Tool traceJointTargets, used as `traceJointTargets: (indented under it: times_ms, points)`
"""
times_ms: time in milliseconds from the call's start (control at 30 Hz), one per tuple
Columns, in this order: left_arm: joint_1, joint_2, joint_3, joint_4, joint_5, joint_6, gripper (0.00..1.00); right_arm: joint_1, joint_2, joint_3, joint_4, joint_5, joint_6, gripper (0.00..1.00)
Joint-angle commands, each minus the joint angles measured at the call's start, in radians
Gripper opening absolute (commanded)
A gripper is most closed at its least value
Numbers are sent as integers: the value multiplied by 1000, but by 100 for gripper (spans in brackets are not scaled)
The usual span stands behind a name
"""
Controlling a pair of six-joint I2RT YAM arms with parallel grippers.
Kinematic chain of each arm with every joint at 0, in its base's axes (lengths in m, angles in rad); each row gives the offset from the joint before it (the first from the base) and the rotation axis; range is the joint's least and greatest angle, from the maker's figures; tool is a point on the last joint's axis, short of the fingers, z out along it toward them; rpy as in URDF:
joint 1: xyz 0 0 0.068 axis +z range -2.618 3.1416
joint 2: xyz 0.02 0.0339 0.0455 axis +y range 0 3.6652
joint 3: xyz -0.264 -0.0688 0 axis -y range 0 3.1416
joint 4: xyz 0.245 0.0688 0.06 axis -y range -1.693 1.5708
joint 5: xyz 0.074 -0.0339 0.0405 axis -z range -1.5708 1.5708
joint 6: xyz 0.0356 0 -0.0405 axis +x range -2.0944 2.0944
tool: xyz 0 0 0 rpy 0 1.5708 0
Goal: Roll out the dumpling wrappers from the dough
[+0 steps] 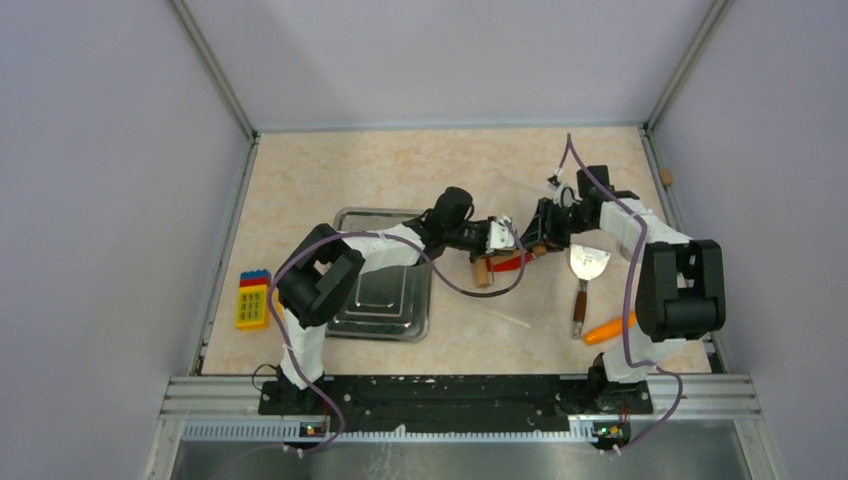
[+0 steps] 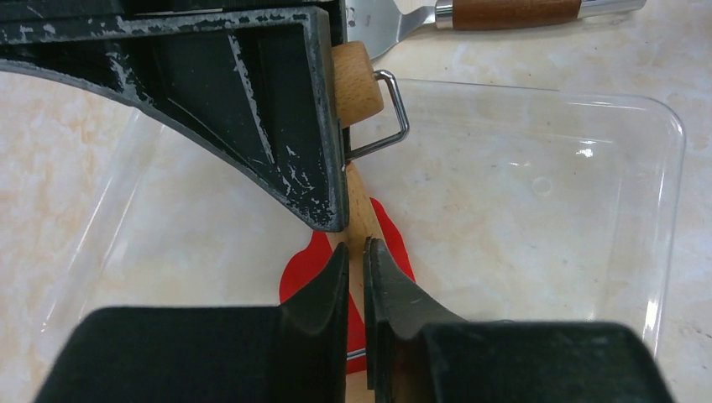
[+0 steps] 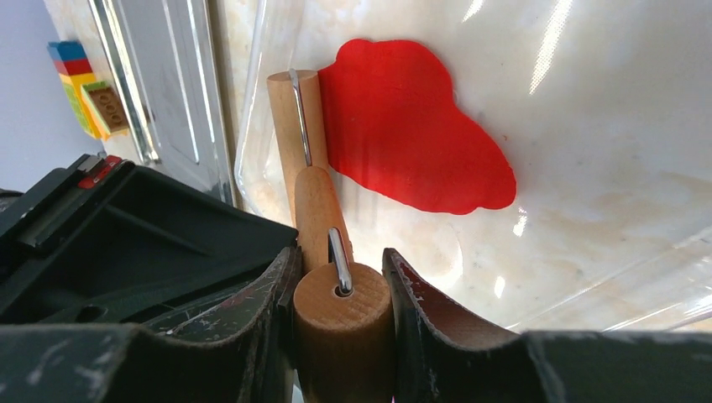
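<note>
The right end effector clamps the small wooden roller beside flat red clay dough; left end effector almost closed, hold unclear

Metal tray sits left of centre, flat on the table. Toy bricks, yellow w/ blue + red on top, are left of it, nr the table's left edge. Clear plastic tray is mid-table, w/ a wooden roller + wire frame held over it by the right gripper. Spatula, wood handle toward the front, lies right of centre. Orange carrot is just beside the handle end.
</note>
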State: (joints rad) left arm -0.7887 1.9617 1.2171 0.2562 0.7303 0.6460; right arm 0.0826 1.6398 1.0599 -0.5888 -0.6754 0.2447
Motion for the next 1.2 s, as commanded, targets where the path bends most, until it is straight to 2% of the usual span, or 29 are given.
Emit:
traceJointTargets:
  times_ms: [0, 100, 300, 433, 567, 667, 833, 933, 1067, 1167]
  points:
    - [-36, 67, 76, -73, 6, 75, 7, -17, -37, -14, -54, 114, -38, 0]
    - [-41, 85, 107, -77, 23, 76, 0, -31, -44, -10, -70, 112, -43, 0]
    - [-47, 86, 132, -85, 31, 76, 0, -43, -65, 15, -60, 28, -37, 0]
    - [-24, 12, 101, -88, 39, 53, 0, -43, -76, 91, -48, -68, -8, 0]
    - [25, -137, -32, 13, 15, -30, 29, -45, -97, 155, -75, -114, -6, 0]
    - [70, -248, -122, 28, -34, -88, 37, -53, -123, 178, -100, -128, -8, 0]
    - [139, -350, -186, -25, -114, -194, 42, -121, -161, 238, -150, -135, -25, 0]
    - [151, -341, -175, -74, -191, -279, 43, -191, -171, 272, -155, -118, -27, 0]
    - [151, -232, -69, -165, -303, -433, 44, -303, -168, 300, -158, -74, -35, 0]
    - [155, -117, 75, -321, -378, -566, 43, -372, -156, 347, -175, 9, -81, 0]
